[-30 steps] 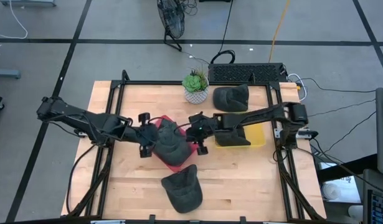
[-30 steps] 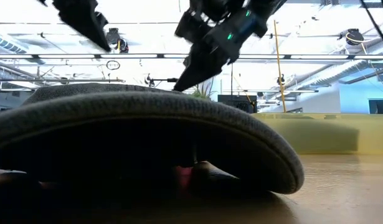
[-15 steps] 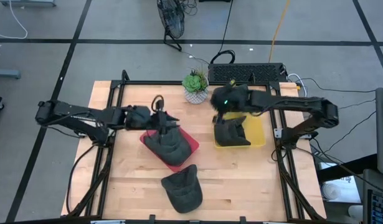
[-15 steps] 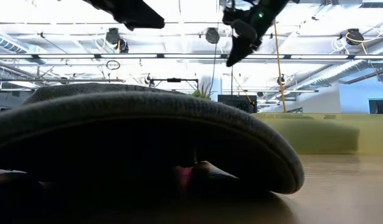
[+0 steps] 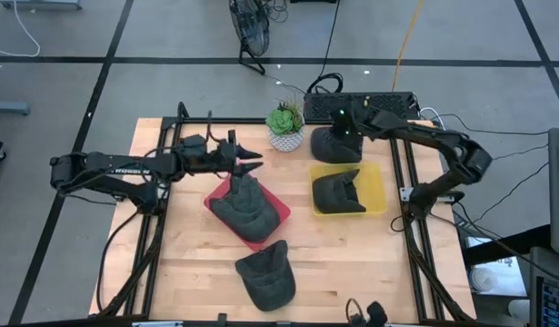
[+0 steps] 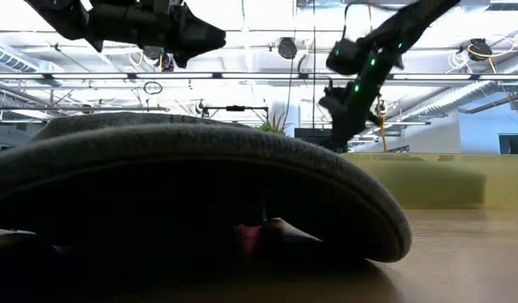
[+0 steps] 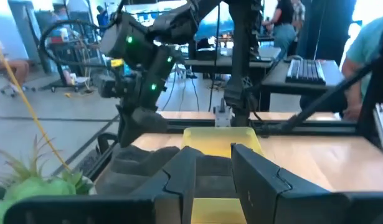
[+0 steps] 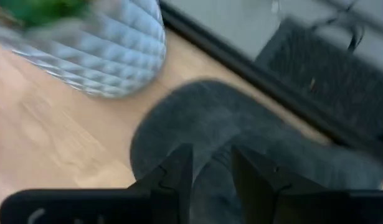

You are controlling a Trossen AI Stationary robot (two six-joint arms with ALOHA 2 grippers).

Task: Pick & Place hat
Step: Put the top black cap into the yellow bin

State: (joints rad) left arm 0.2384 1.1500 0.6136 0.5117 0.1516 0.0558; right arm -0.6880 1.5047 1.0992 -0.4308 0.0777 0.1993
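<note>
The right pincer (image 5: 343, 134), fingers parted, hangs over the dark hat (image 5: 334, 145) at the counter's (image 5: 370, 263) 1 o'clock edge, beside the potted succulent (image 5: 285, 126). The left pincer (image 5: 247, 162), released and empty, hovers at 11 o'clock above the red tray (image 5: 277, 214) and its hat (image 5: 245, 209)

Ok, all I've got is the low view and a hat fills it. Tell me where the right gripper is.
Observer: The right gripper is just over the back hat, beside the plant, fingers open.
Operator: Now give me the left one.
Observer: The left gripper hangs open and empty over the red tray's back edge.
Operator: List the other hats.
Observer: Three: the red-tray hat, the yellow-tray hat in the yellow tray, and the front hat.
</note>
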